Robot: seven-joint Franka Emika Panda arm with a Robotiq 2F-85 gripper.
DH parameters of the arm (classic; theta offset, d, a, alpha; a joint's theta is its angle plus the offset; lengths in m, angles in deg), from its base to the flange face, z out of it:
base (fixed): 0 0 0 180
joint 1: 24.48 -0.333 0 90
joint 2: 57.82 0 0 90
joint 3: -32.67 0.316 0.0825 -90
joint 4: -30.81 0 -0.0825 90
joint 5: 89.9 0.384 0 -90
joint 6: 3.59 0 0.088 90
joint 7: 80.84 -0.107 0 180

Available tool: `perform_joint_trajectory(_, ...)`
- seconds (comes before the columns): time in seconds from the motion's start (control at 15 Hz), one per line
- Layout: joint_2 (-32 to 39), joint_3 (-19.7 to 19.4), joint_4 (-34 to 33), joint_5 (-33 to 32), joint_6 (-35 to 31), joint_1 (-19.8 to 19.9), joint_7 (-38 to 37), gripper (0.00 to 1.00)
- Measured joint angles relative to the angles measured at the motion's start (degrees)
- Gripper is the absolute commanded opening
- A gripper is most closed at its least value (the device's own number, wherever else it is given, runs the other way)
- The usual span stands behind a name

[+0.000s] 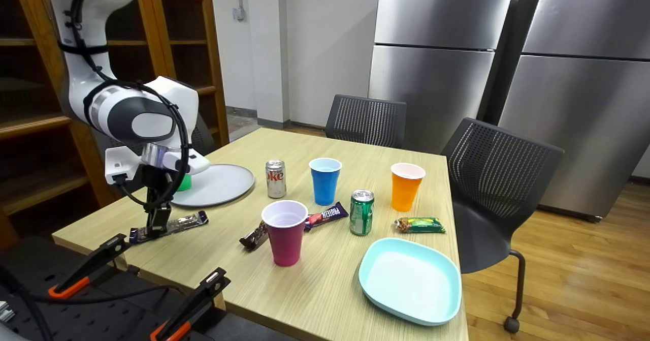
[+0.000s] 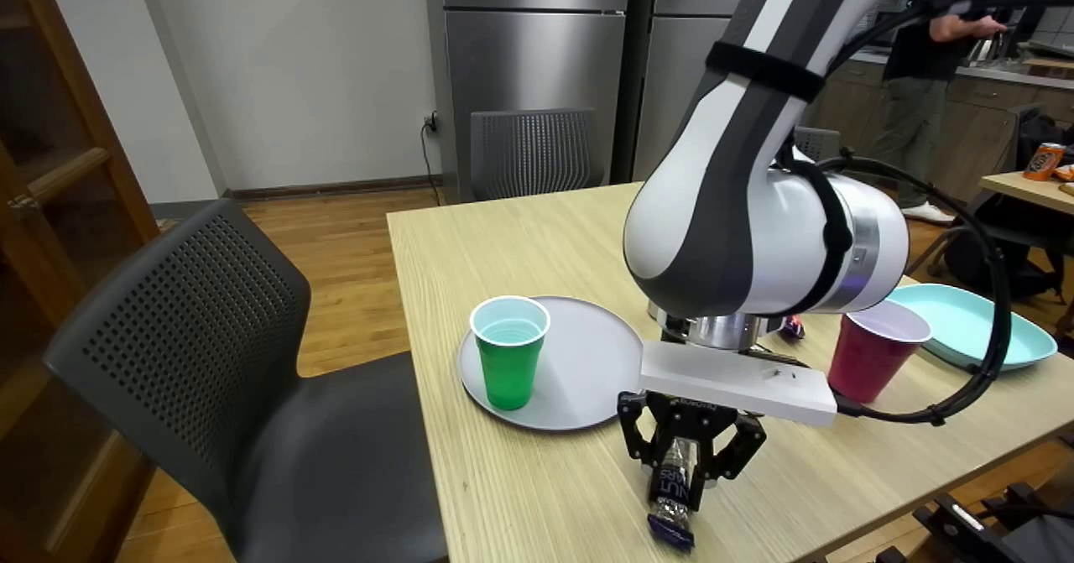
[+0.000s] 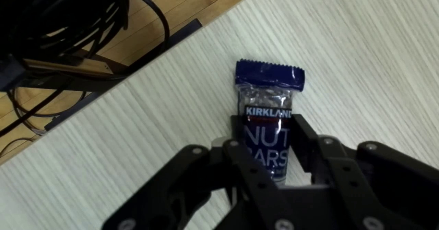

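At the centre of the wrist view, the nut bar (image 3: 265, 120) lies on the counter (image 3: 171, 103) with its dark blue crimped end toward the top of the frame. My jaws enter from the lower edge and appear closed on the bar, one side against each long flank, the lettering visible between them. In both exterior views the bar shows in the lower half of the frame, beneath my arm (image 1: 144, 112). As to progress, I judge the approach and alignment complete and the grasp made, or very nearly so; the bar is not yet raised, so lifting it clear of the surface remains undone. Left of centre in an exterior view, a green cup (image 2: 512, 374) stands upright on a gray plate (image 2: 587, 362), near my jaws but apart from them. From the middle to the right of the frame in an exterior view I note a silver can (image 1: 276, 178), a blue cup (image 1: 325, 183), a maroon cup (image 1: 285, 237) partly hiding a purple packet (image 1: 329, 215), a green can (image 1: 361, 215), an orange cup (image 1: 404, 191), a green packet (image 1: 420, 224) and a light blue tray (image 1: 411, 280); my jaws touch none of these.
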Motion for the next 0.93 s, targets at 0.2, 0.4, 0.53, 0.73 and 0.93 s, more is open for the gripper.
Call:
perform_joint_trajectory(0.2,0.00,0.00,-0.01,0.00,0.00,0.00,0.00,0.09)
perform_joint_trajectory(0.4,0.00,0.00,-0.01,0.00,0.00,0.00,0.00,0.09)
perform_joint_trajectory(0.53,-0.05,0.00,0.01,0.00,0.00,0.00,-0.07,0.09)
perform_joint_trajectory(0.73,-0.72,0.00,0.40,0.00,0.00,0.03,-0.46,0.09)
perform_joint_trajectory(0.93,-2.38,0.00,1.38,0.00,0.00,0.07,-0.79,0.09)
